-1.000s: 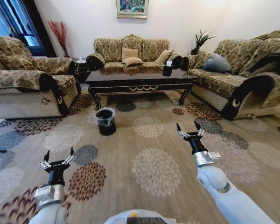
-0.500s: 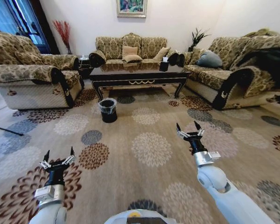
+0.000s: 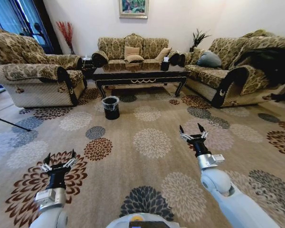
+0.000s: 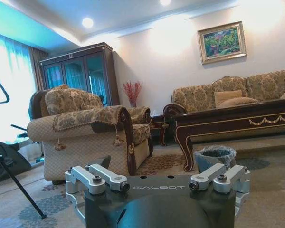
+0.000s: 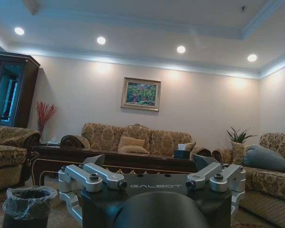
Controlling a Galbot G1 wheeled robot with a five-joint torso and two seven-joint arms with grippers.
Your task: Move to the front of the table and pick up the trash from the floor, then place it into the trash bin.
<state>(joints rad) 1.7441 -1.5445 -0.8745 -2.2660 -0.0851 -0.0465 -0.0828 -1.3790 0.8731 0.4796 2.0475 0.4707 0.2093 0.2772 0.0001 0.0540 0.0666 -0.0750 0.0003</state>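
Note:
The dark glossy table (image 3: 140, 76) stands far ahead between the sofas, also seen as the table (image 4: 237, 123) and table (image 5: 133, 164) in the wrist views. In front of its left end is the black lined trash bin (image 3: 110, 107), bin (image 4: 213, 159), bin (image 5: 28, 204). The flower-patterned floor (image 3: 152, 142) stretches between me and them. The trash is out of view. My left gripper (image 3: 60, 157) and right gripper (image 3: 193, 129) are held low over the carpet, both open and holding nothing.
Patterned sofas flank the table: one on the left (image 3: 38, 78), one at the back (image 3: 133, 50), one on the right (image 3: 228, 71). A black tissue box (image 3: 165, 65) sits on the table. A thin black stand leg (image 3: 9, 122) crosses the floor at left.
The whole head view has shifted: the table, bin and sofas now look smaller and farther off, with more carpet in front. Both arms hold the same pose.

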